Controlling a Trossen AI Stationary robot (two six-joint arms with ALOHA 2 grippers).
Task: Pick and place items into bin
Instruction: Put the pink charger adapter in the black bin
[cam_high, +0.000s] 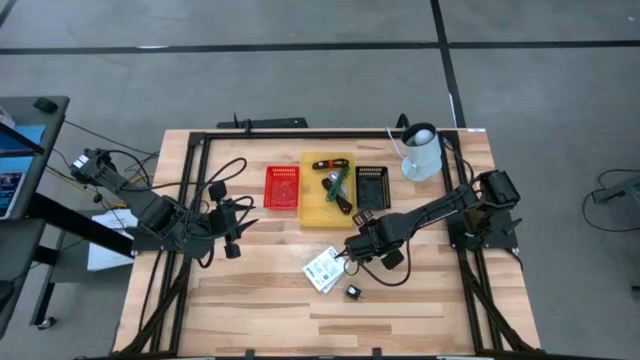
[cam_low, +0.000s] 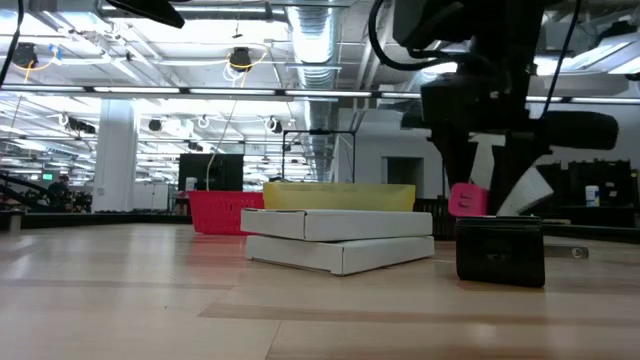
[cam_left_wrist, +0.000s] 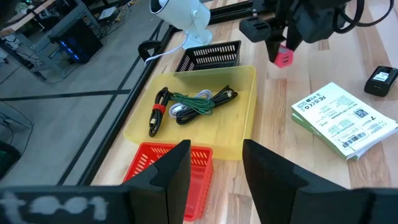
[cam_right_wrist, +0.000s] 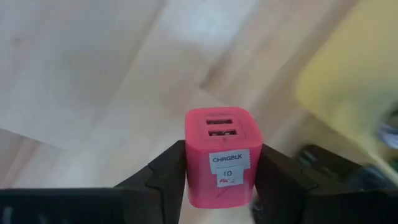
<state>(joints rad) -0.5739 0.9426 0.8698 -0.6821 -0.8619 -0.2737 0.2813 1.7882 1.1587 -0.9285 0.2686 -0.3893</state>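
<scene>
Pinched between our right gripper's (cam_right_wrist: 219, 180) fingers, the pink charger block (cam_right_wrist: 221, 163) hangs short of the yellow bin (cam_left_wrist: 239, 127) ahead. We risk dropping it early onto the white packets (cam_left_wrist: 344, 118) below. Our left gripper (cam_left_wrist: 214, 165) waits spread.

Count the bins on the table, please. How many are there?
3, side by side at the table's far side: a red bin on the left, a yellow bin in the middle, a black bin on the right. None seems hidden.
</scene>
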